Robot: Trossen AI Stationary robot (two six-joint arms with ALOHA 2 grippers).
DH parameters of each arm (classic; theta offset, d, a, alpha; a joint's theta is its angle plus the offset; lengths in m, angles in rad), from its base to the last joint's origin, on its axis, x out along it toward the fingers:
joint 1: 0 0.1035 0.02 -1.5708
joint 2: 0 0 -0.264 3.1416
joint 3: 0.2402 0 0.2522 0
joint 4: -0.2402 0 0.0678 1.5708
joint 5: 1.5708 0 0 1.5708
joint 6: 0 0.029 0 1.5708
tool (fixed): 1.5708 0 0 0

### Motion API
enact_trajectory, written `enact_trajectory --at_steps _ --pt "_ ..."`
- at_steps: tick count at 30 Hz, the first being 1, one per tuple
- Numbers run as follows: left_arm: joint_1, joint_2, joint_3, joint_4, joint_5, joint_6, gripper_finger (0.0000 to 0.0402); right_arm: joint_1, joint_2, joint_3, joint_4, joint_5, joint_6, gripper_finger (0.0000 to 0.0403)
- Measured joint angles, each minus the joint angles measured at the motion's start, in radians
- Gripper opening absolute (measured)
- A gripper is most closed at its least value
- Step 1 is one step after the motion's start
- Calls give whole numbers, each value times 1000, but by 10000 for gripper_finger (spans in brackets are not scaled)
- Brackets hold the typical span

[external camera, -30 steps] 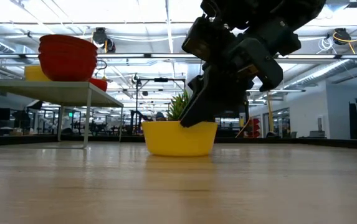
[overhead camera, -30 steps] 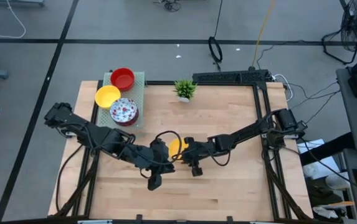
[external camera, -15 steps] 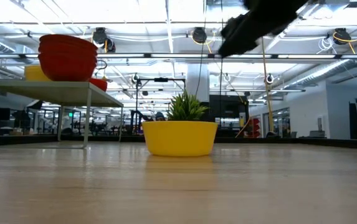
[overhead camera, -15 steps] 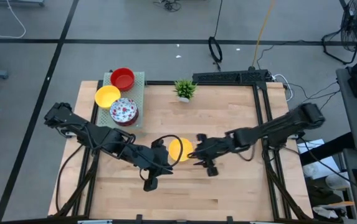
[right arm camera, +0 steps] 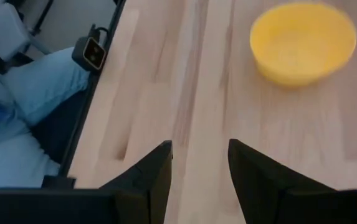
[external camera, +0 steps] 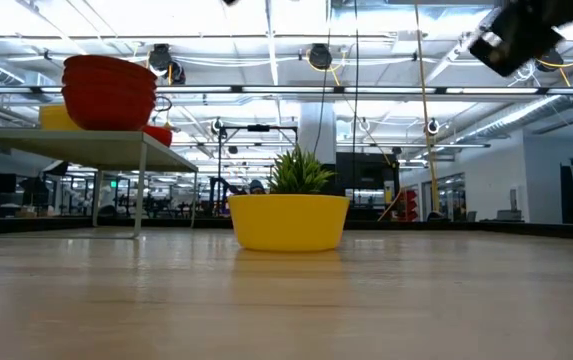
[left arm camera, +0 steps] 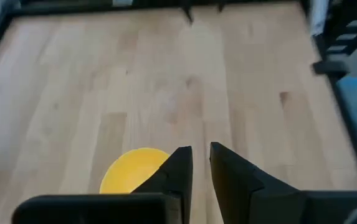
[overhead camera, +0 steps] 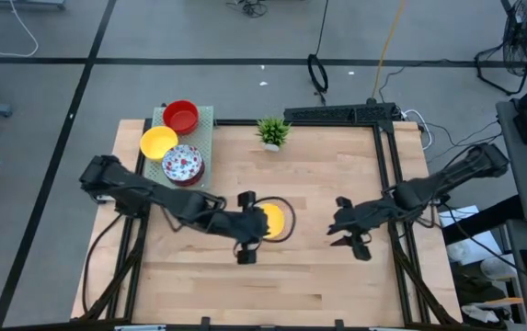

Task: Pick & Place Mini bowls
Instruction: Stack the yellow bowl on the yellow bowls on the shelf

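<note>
Looking down, I see the yellow bowl (overhead camera: 272, 221) mid-table, my left gripper (overhead camera: 246, 241) narrowly parted beside it, right gripper (overhead camera: 340, 230) spread empty, potted plant (overhead camera: 273, 131) behind.

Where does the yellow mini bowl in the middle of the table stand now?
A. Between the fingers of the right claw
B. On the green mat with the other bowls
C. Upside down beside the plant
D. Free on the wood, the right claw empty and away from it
D. The yellow mini bowl sits upright on the bare table, and the right claw is open, apart from it and holds nothing.
</note>
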Motion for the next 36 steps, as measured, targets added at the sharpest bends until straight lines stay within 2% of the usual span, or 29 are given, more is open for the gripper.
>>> enact_trajectory --at_steps 5,11,16,20,24,28,36 --pt "59 78 0 0 48 0 94 25 -112 -149 50 1 90 144" --pt "92 156 0 3 71 35 177 26 -184 -307 164 -2 148 144" --pt "88 239 0 21 109 58 234 26 -208 -391 209 -2 148 144" --pt "74 301 0 39 109 60 258 25 -210 -415 212 -3 149 144" --pt "69 351 0 38 104 30 263 25 -210 -421 231 -2 148 144" --pt "82 388 0 19 56 -4 253 25 -210 -421 268 -3 146 144" --pt "112 408 0 -23 63 -112 206 25 -209 -421 270 -3 144 144"
